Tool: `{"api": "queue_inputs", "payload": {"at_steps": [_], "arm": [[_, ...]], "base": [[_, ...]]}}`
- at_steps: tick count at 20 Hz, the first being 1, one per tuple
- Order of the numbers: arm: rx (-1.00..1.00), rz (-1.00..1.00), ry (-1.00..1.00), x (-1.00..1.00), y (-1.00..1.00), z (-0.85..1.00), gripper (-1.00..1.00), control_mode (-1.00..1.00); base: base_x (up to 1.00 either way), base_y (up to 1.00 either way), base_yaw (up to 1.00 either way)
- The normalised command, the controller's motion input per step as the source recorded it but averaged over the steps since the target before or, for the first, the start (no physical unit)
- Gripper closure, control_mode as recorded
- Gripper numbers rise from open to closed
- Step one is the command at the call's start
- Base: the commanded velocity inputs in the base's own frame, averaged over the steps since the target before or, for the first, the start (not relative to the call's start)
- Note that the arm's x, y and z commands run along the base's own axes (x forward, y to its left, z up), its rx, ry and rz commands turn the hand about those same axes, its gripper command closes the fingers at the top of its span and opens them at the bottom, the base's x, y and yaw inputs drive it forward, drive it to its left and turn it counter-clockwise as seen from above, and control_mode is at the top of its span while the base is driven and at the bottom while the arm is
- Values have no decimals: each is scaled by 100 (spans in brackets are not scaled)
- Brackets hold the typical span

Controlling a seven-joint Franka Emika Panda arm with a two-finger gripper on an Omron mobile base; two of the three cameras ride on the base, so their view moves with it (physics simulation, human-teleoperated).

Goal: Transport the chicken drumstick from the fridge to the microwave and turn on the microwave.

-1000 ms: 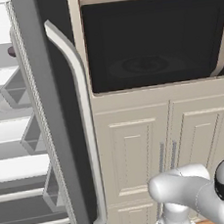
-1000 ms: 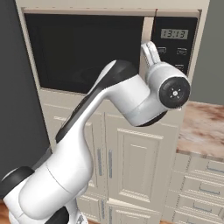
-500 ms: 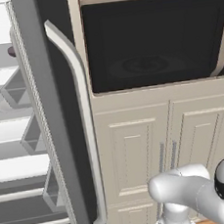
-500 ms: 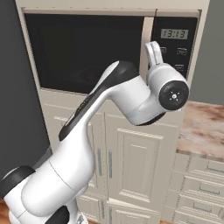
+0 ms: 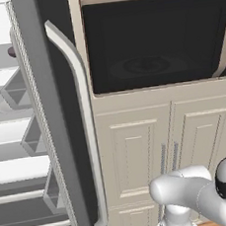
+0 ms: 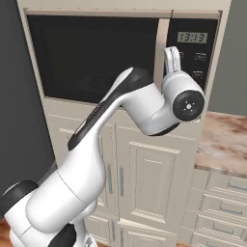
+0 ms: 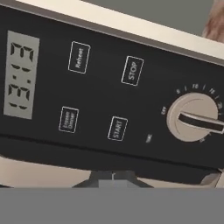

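The microwave (image 5: 151, 41) is built in above the cream cabinets, and its black glass door (image 6: 96, 53) is closed. A round plate shows dimly through the glass. The chicken drumstick is hidden. My gripper (image 6: 172, 53) is shut and empty, raised in front of the microwave's control panel (image 6: 193, 53), just left of its buttons. In the hand view the shut fingertips (image 7: 113, 176) sit just below the START button (image 7: 117, 128), with the clock display (image 7: 19, 74), the STOP button (image 7: 132, 70) and a dial (image 7: 192, 117) around it. The fridge (image 5: 51, 117) stands open at the left.
The open fridge door's long curved handle (image 5: 86, 118) juts out left of the microwave. White shelves and door bins (image 5: 13, 91) lie behind it, with a small dark purplish item (image 5: 11, 51) at a shelf edge. Cream cabinets (image 5: 140, 161) stand below; a marbled counter (image 6: 224, 140) lies right.
The gripper's fingers have swung slightly right toward the control panel. The microwave door and fridge door have not moved.
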Motion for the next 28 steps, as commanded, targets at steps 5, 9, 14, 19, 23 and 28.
{"api": "queue_inputs", "payload": {"at_steps": [5,9,14,19,23,28], "arm": [[7,-2,0,15,-7,-12,100,-100],[7,-2,-3,13,-5,-2,100,-100],[9,-3,-1,20,-11,0,100,-100],[8,-3,0,18,-8,0,100,-100],[7,-3,0,16,-1,0,100,-100],[6,-3,0,17,0,0,100,-100]], "base": [[0,0,0],[0,0,0],[0,0,0],[0,0,0],[0,0,0],[0,0,0]]}}
